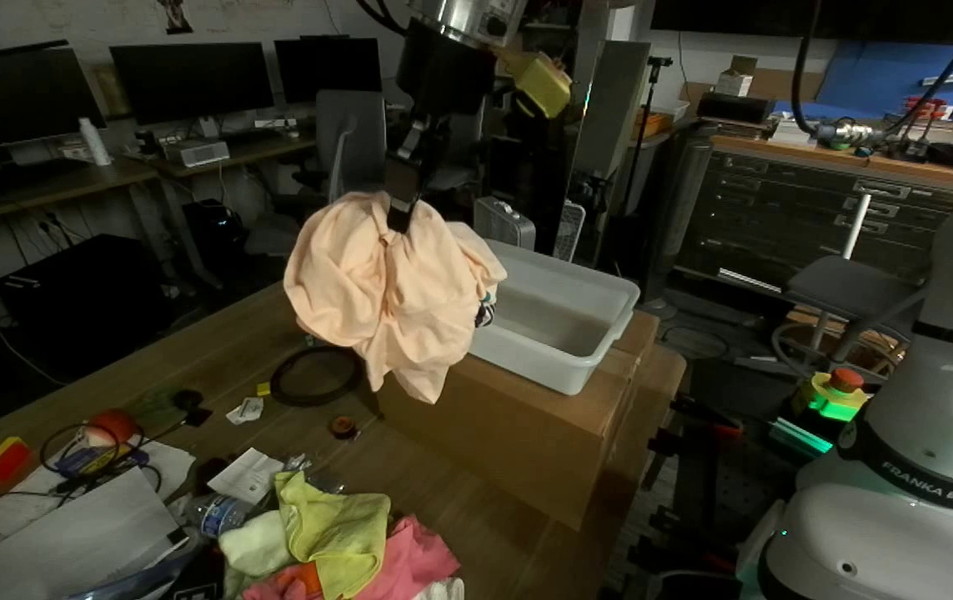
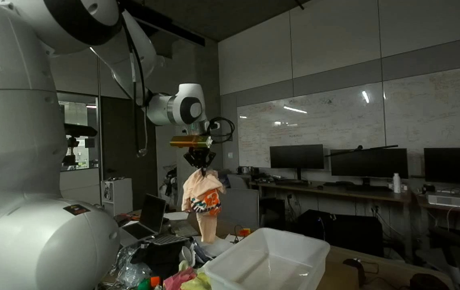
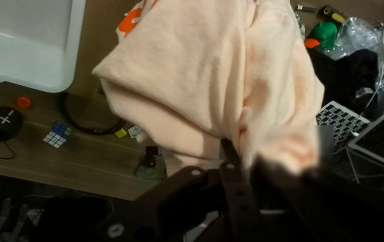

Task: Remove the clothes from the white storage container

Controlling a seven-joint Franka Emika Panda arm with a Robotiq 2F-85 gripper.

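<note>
Nearest the camera, in an exterior view, stands the white robot arm (image 2: pixel 12 169), filling the left of that view. At its far end the tool (image 1: pixel 399 218) points down, its fingers (image 3: pixel 231 155) pinching a bunched peach cloth (image 1: pixel 393 292) near the top. The cloth hangs in loose folds, outside the white tub (image 1: pixel 530 358) and near it; the wrist view shows the two apart. An orange, white and dark print shows along the folds, though whether it belongs to the same piece cannot be told.

The tub sits upright on a cardboard box (image 1: pixel 518 442), which stands on the wooden tabletop (image 1: pixel 459 508). There, in both exterior views, a yellow cloth (image 1: pixel 343 525) and a pink cloth (image 1: pixel 416 560) lie in a heap, the yellow partly over the pink. A pale green cloth (image 1: pixel 255 542) touches the yellow one, with a plastic bottle (image 1: pixel 222 515) just beside it. An open laptop (image 2: pixel 152 211) stands near the heap. In the wrist view a puzzle cube (image 3: pixel 57 134) lies near a black hoop (image 3: pixel 94 131). In the background is a row of dark monitors (image 1: pixel 193 82).
</note>
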